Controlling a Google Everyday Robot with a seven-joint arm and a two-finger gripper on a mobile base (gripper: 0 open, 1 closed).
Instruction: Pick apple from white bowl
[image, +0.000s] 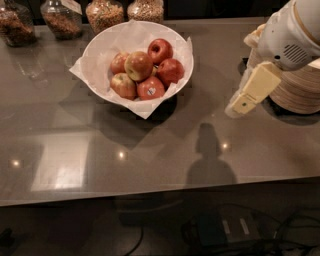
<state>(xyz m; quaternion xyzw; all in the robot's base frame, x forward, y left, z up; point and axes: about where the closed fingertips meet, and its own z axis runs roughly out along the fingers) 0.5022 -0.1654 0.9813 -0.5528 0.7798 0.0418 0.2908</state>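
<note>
Nearest: dark floor below the counter edge, with cables (235, 232) lying loose. Nothing of the task down here.

Counter (150, 155): grey, glossy, with light spots and a dark shadow reflected toward the right of centre.

Right side, mid-depth: the gripper (245, 100) hangs above the counter at the end of the white arm (287, 35), pale yellow, angled down and to the left. Cannot tell whether it is open or closed. It holds nothing that shows. It sits just in front of the stacked beige bowls (300, 92) and well apart from the fruit.

Left of centre, further back: the white bowl (95, 47), paper lining poking over the rim. The apple (138, 65), red with a yellow blush, lies on top of the pile near the middle, touching its neighbours. A stickered red apple (150, 88) sits in front of it; deep red apples (160, 50) lie behind and to its right.

Far edge: a row of glass jars (102, 12) with brown contents.

Progress, as judged: nothing picked yet. The apple is untouched in the bowl. All of it remains: the reach across to the left, the descent over the pile, the grasp, the lift clear of the rim.
</note>
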